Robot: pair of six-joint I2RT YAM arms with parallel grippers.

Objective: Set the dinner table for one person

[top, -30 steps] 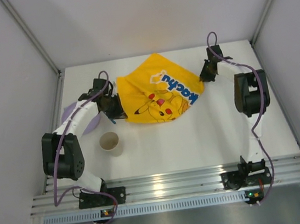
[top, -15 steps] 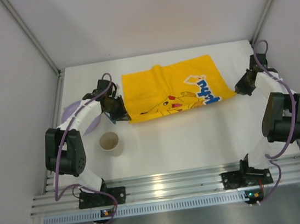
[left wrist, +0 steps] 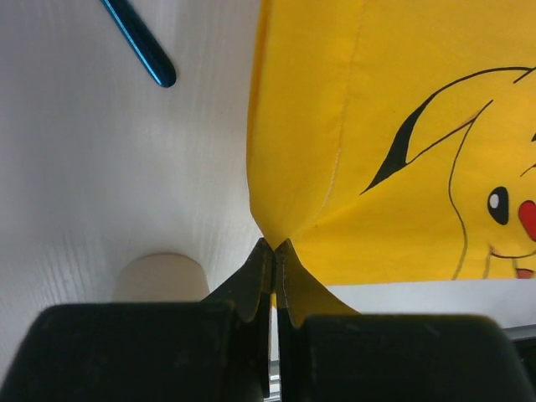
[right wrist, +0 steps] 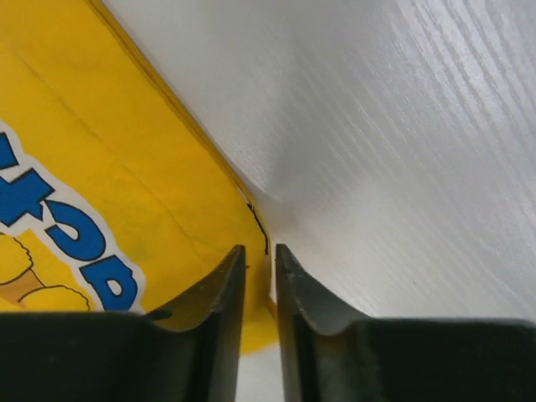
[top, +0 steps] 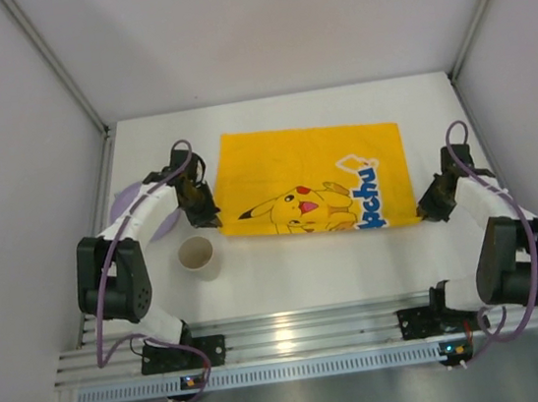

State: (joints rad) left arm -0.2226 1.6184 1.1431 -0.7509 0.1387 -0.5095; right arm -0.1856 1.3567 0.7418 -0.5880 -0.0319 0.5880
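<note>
The yellow Pikachu-print cloth point(top: 311, 181) is spread out over the white dinner table point(top: 357, 264). My left gripper point(top: 206, 216) is at the cloth's near-left corner. In the left wrist view it point(left wrist: 274, 243) is shut on that corner of the cloth point(left wrist: 377, 126), which rises in a small peak into the tips. My right gripper point(top: 427, 210) is at the near-right corner. In the right wrist view its jaws point(right wrist: 255, 249) stand a little apart, with the hem of the cloth point(right wrist: 100, 159) still between them.
A cream cup point(top: 198, 258) stands just near-left of the cloth, and shows beside my left fingers point(left wrist: 161, 276). A purple plate point(top: 128, 198) lies partly under my left arm. A blue utensil handle point(left wrist: 138, 42) lies left of the cloth. A silver rail point(top: 296, 331) runs along the near edge.
The cloth was bunched, then pulled wide and drawn toward the near side until it is spread out, its near edge still raised. My right gripper swung out right and nearer; my left moved slightly nearer.
</note>
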